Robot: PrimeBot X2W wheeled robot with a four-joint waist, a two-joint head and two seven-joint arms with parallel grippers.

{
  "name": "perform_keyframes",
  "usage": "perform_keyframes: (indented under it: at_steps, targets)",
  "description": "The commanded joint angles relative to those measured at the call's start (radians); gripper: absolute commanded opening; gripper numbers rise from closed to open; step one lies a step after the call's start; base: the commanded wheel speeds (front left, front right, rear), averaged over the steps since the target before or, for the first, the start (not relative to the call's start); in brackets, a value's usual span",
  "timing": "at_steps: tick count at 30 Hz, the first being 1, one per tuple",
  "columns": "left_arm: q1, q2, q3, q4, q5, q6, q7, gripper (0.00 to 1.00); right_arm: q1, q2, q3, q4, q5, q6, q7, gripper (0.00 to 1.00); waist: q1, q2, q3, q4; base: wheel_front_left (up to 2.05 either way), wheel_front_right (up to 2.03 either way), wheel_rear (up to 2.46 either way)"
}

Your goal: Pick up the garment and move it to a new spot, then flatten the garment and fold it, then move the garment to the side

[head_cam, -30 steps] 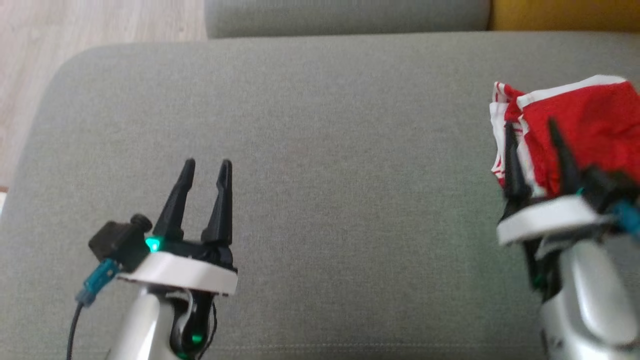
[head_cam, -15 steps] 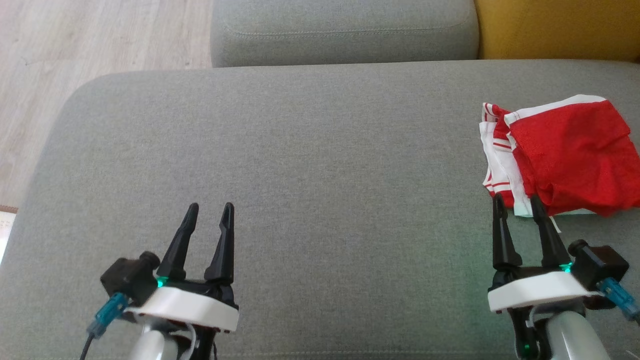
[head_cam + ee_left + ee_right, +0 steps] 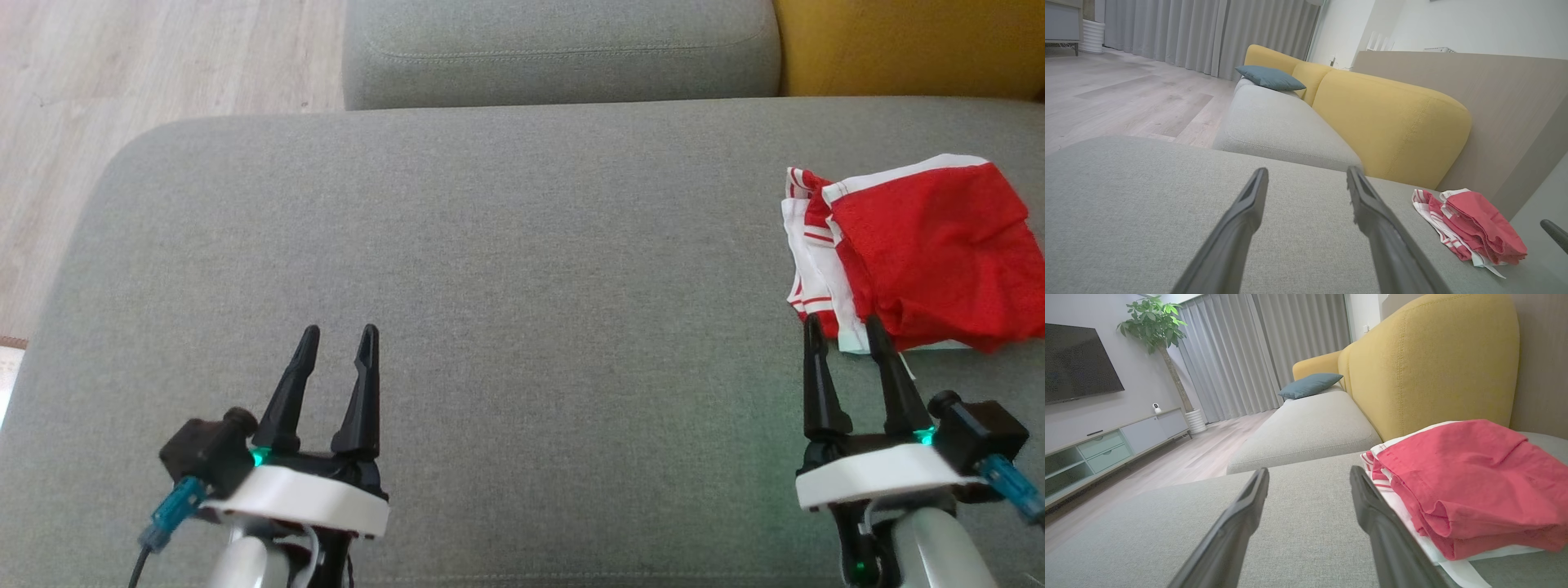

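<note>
Though cropped in head view, garment [image 3: 1478, 226] fits left wrist view

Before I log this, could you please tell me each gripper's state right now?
Left gripper: open, holding nothing.
Right gripper: open, empty, beside the garment.

A blue-grey fabric pillow [image 3: 1270, 77] lies at the far end of the grey upholstered sofa seat [image 3: 1278, 126], beside the mustard-yellow backrest [image 3: 1392, 122].
</note>
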Motion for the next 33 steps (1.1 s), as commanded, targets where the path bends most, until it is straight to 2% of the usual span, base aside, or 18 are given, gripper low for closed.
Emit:
perform_keyframes:
  at_steps: [1,16,23,29,30,33]
  targets:
    - [-0.031,0.006,0.038,-0.041,0.010,0.007,-0.005,1.00,-0.024,-0.003,0.026,-0.039,-0.008,-0.001,-0.014,1.00,0.0000,-0.0001,0.000,0.000,0.00,0.00,0.00]
    - [-0.025,0.006,0.042,-0.060,0.014,0.016,-0.005,1.00,-0.022,-0.003,0.040,-0.035,-0.011,-0.001,-0.014,1.00,0.0000,-0.0001,-0.002,-0.002,0.00,0.00,0.00]
    - [-0.011,0.006,0.048,-0.082,-0.010,-0.005,-0.005,1.00,-0.022,-0.003,0.053,-0.036,-0.016,-0.001,-0.014,1.00,0.0000,-0.0001,-0.003,-0.004,0.00,0.00,0.00]
    - [-0.004,0.006,0.053,-0.068,-0.012,-0.007,-0.005,1.00,-0.028,-0.003,0.067,-0.038,-0.022,-0.001,-0.014,1.00,0.0000,-0.0001,0.003,-0.011,0.00,0.00,0.00]
    - [0.025,0.000,0.018,-0.035,-0.008,-0.008,0.000,0.00,0.000,0.000,0.040,-0.001,-0.017,0.000,0.000,0.00,0.0000,-0.0001,0.002,-0.011,0.00,0.00,0.00]
    - [0.039,-0.002,0.018,0.014,-0.011,-0.009,0.001,0.00,0.013,0.001,0.040,0.045,-0.017,0.000,0.002,0.00,0.0000,-0.0001,0.003,-0.012,0.00,0.00,0.00]
